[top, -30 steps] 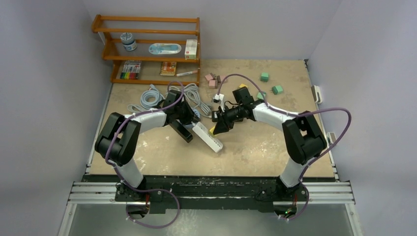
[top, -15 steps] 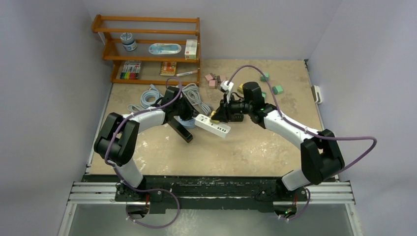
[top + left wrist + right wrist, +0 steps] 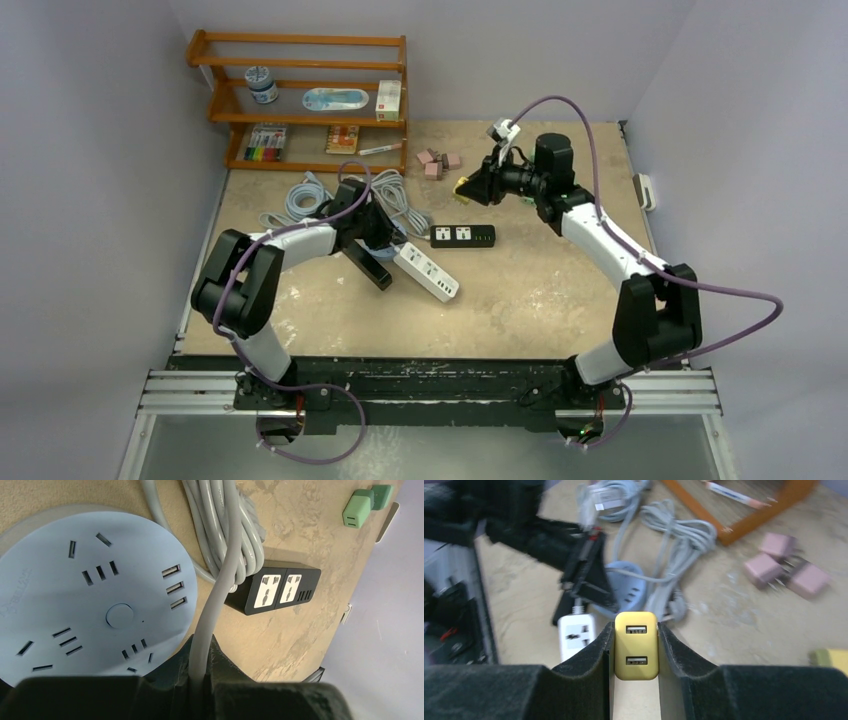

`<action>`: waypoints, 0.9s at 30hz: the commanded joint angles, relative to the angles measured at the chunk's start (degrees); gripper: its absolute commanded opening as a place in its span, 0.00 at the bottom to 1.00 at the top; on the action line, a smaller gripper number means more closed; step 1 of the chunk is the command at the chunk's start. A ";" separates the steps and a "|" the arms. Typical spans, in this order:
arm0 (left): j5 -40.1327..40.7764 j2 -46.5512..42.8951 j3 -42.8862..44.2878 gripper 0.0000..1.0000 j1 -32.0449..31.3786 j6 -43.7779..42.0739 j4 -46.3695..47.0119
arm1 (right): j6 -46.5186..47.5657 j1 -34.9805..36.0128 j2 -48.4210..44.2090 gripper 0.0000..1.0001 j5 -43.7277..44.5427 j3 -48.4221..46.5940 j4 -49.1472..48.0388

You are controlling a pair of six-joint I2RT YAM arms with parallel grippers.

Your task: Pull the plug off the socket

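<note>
The right hand (image 3: 470, 187) is raised above the far part of the tabletop (image 3: 520, 300), and its two padded fingers (image 3: 591, 655) are closed firmly on the yellow plug (image 3: 636, 650). The plug's face, with two USB ports one above the other, looks toward the wrist camera. The plug is free of any socket and hangs in the air, well apart from the white power strip (image 3: 428, 272). That strip lies flat and slantwise near the middle of the tabletop. The left hand (image 3: 383, 252) is low at the strip's far-left end, its fingers pinched on the grey cable (image 3: 210, 620), which runs up between them toward a coiled bundle. Just beside that hand, a round pale-blue socket hub (image 3: 90, 605) lies flat. A black power strip (image 3: 462, 235) with two white outlets lies near the white one, not touching it. Pink adapters (image 3: 774, 567) sit close to the wooden shelf (image 3: 300, 100), and green adapters (image 3: 362, 507) lie further right.
</note>
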State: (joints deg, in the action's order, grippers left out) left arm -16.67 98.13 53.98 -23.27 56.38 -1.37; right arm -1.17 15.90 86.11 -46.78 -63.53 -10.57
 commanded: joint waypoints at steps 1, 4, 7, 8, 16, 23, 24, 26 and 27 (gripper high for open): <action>0.30 -1.51 -0.71 0.00 0.56 -0.84 1.52 | -4.17 -2.99 4.10 0.00 13.63 -1.98 1.09; -2.18 -1.42 -0.48 0.10 0.82 -1.79 1.57 | -4.81 -6.08 12.10 0.00 11.40 -5.51 4.17; -1.90 -1.60 4.06 0.43 0.83 -9.79 -8.09 | -6.10 -6.41 17.97 0.00 11.65 -8.29 3.45; -0.93 -1.06 7.10 0.49 0.77 -14.21 -14.37 | -6.51 -6.45 19.42 0.00 11.37 -9.10 2.69; 12.91 -3.31 15.58 0.55 0.90 -25.33 -35.89 | -7.92 -6.47 29.58 0.00 11.63 -19.06 2.37; 22.30 -7.04 16.35 0.55 0.95 -27.52 -40.55 | -5.80 -6.58 35.87 0.01 16.53 -26.85 6.90; 22.76 -7.30 16.72 0.56 1.02 -27.61 -40.55 | -5.16 -6.63 36.94 0.04 17.00 -28.05 7.82; 22.91 -7.59 17.30 0.56 1.13 -27.52 -40.44 | -4.27 -6.82 38.99 0.11 17.73 -30.43 9.08; 22.74 -7.71 17.43 0.56 1.12 -27.41 -40.06 | -3.83 -6.97 39.87 0.14 17.82 -31.67 9.81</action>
State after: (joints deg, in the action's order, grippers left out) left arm 2.13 93.49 68.42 -22.72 30.76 -40.56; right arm -7.33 9.30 123.44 -31.16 -90.26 -4.38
